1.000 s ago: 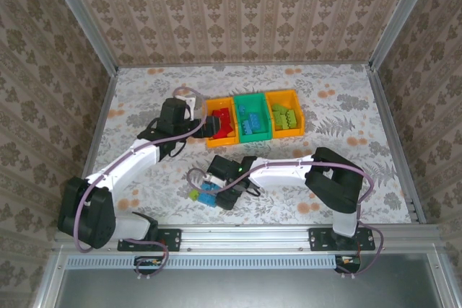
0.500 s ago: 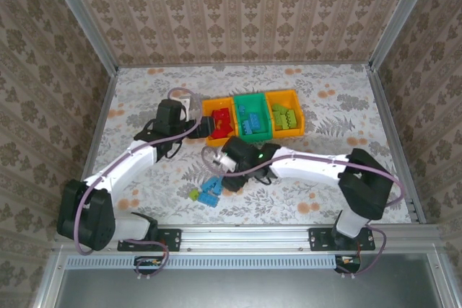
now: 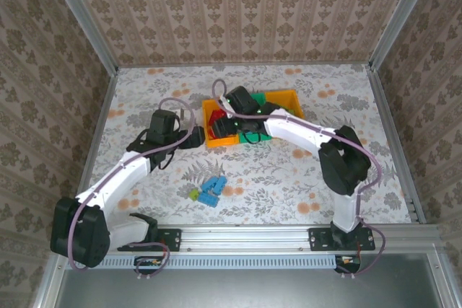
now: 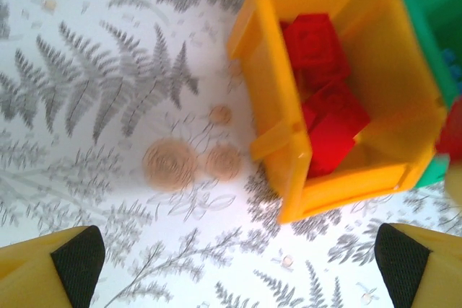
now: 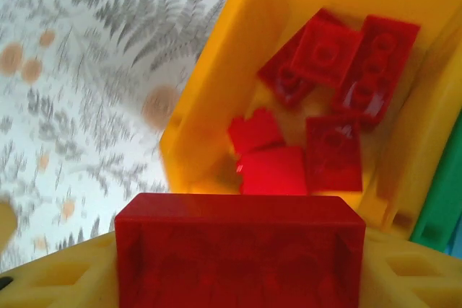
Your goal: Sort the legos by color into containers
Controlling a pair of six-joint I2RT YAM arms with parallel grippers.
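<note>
My right gripper (image 5: 238, 268) is shut on a red lego (image 5: 238, 247) and hangs over the left orange container (image 5: 209, 106), which holds several red legos (image 5: 336, 55). In the top view the right gripper (image 3: 225, 122) sits above that container (image 3: 211, 139), and its arm covers much of the green container (image 3: 254, 138). The right orange container (image 3: 287, 99) is beside it. My left gripper (image 3: 193, 137) stands open just left of the left orange container (image 4: 271, 91), with nothing between its fingertips (image 4: 76, 257). A few blue legos (image 3: 214, 188) and a lime one (image 3: 193, 194) lie on the table.
The floral tabletop (image 3: 144, 99) is walled by wallpapered panels with metal rails at the sides. The loose legos lie near the front edge between the two arm bases. The green container's rim (image 4: 426, 12) shows at the right of the left wrist view.
The right arm swung from the front middle of the table up and back to above the left orange container, carrying the red lego. The left gripper drew back leftward from that container.
</note>
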